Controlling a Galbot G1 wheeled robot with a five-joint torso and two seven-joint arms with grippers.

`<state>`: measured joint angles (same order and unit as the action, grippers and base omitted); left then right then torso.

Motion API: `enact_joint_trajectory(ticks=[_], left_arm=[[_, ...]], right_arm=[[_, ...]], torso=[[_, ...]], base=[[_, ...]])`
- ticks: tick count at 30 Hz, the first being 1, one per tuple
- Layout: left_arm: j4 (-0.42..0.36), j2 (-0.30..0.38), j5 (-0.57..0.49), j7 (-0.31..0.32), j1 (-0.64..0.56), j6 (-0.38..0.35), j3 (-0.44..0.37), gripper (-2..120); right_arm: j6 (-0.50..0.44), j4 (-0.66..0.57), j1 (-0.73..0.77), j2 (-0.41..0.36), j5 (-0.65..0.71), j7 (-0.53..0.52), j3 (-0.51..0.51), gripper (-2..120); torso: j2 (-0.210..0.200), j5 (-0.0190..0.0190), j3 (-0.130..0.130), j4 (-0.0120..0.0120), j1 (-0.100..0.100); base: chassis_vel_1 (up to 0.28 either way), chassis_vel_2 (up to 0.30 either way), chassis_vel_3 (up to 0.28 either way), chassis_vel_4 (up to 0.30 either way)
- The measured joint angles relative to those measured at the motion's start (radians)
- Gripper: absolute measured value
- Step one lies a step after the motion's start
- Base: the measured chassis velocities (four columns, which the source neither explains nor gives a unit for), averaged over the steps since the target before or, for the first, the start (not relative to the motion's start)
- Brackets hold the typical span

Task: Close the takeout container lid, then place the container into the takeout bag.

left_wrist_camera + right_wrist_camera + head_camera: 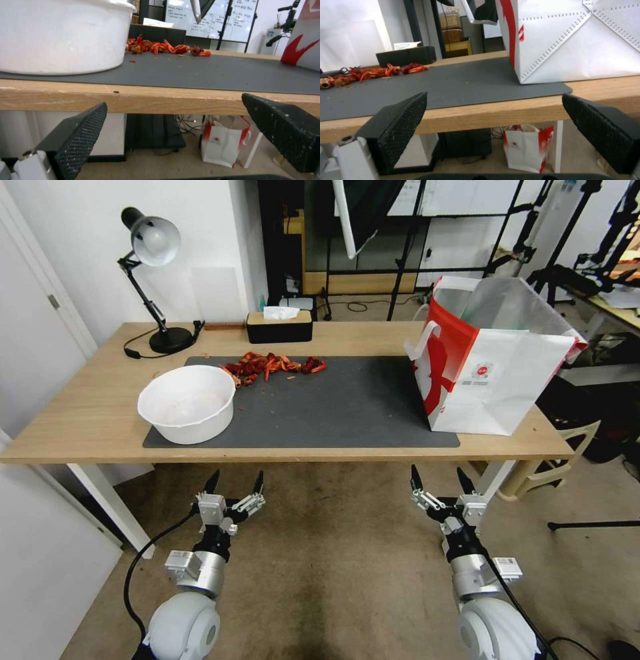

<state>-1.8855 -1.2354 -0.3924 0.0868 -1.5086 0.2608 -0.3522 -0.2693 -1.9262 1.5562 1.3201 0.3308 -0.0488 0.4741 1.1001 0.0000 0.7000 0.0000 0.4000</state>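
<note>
The takeout bag (493,360) stands upright and open-topped at the right end of the table, white with a red side panel and a small red logo. In the right wrist view its white wall (573,40) rises just beyond the table edge. The takeout container and its lid are out of view. My left gripper (235,481) hangs open below the table's front edge, in front of the white bowl (188,403). My right gripper (438,473) is open too, below the front edge and just short of the bag. Neither holds anything.
A dark grey mat (333,407) covers the table's middle. Red shell scraps (273,365) lie at its far side. A black tissue box (279,325) and a desk lamp (157,280) stand at the back. A smaller white-red bag (526,147) sits on the floor under the table.
</note>
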Motion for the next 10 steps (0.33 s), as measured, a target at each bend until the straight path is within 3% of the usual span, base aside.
enact_joint_trajectory(ticks=[10], left_arm=[[0.0, 0.0, 0.0, 0.001, 0.0, 0.0, 0.0, 100]], right_arm=[[0.001, -0.001, 0.0, -0.001, 0.001, 0.0, 0.0, 100]], torso=[[0.0, 0.0, 0.0, 0.0, 0.0]], base=[[0.0, 0.0, 0.0, 0.0]])
